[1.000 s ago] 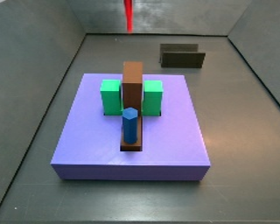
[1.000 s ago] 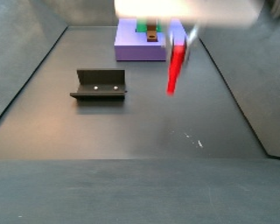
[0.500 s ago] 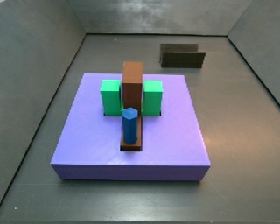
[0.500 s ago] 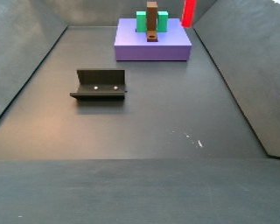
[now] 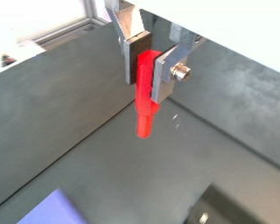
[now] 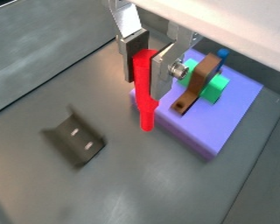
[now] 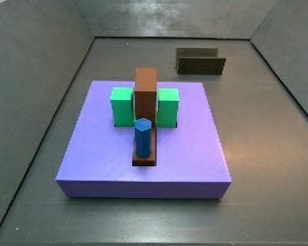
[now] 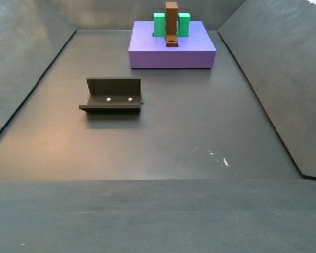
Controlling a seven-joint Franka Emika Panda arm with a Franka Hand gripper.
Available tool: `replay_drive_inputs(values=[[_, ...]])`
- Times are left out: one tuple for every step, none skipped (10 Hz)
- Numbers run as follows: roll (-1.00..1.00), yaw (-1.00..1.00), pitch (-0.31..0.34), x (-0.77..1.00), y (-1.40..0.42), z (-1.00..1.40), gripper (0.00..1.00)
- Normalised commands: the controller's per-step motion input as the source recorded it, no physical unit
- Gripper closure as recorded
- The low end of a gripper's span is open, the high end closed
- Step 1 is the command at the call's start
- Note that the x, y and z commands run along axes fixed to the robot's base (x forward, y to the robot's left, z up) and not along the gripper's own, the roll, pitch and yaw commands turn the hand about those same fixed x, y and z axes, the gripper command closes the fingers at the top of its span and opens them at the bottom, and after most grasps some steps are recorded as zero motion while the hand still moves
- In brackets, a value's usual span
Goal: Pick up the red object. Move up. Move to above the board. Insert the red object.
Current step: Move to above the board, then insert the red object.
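Pincer (image 6: 146,63) high, clear of both side views — clamps red object (image 6: 143,90) upright, ready for insertion; board (image 6: 226,118) below.

Gripper (image 5: 150,61): silver plate fingers (image 6: 168,63), dark pads, possibly screw.

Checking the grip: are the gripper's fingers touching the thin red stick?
Touching: both wrist views show the gripper fingers clamping the thin red stick.

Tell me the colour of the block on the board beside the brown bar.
Green, clearest in a side view; the gripper shows only in wrist views.
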Motion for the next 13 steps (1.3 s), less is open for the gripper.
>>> replay_drive_inputs(values=[[-0.02,0.02,0.107,0.16,-1.4,0.17,1.0],[0.0,0.01,0.117,0.17,-1.4,0.17,1.0],[-0.01,0.01,0.134,0.2,-1.4,0.18,1.0],[0.0,0.01,0.142,0.23,-1.4,0.18,1.0],[0.02,0.01,0.145,0.26,-1.4,0.19,1.0],[0.01,0.01,0.145,0.19,-0.89,0.12,1.0],[0.02,0.01,0.134,0.13,-0.41,0.07,1.0],[0.03,0.01,0.105,0.09,-0.2,0.04,1.0],[0.01,0.0,0.0,0.0,0.28,-0.37,1.0],[0.05,-0.03,-0.019,0.0,0.63,-0.44,1.0],[0.13,-0.11,-0.041,0.0,0.54,-0.51,1.0],[0.24,-0.1,-0.066,0.0,0.33,-0.55,1.0],[0.26,-0.07,-0.073,0.0,0.02,-0.64,1.0]])
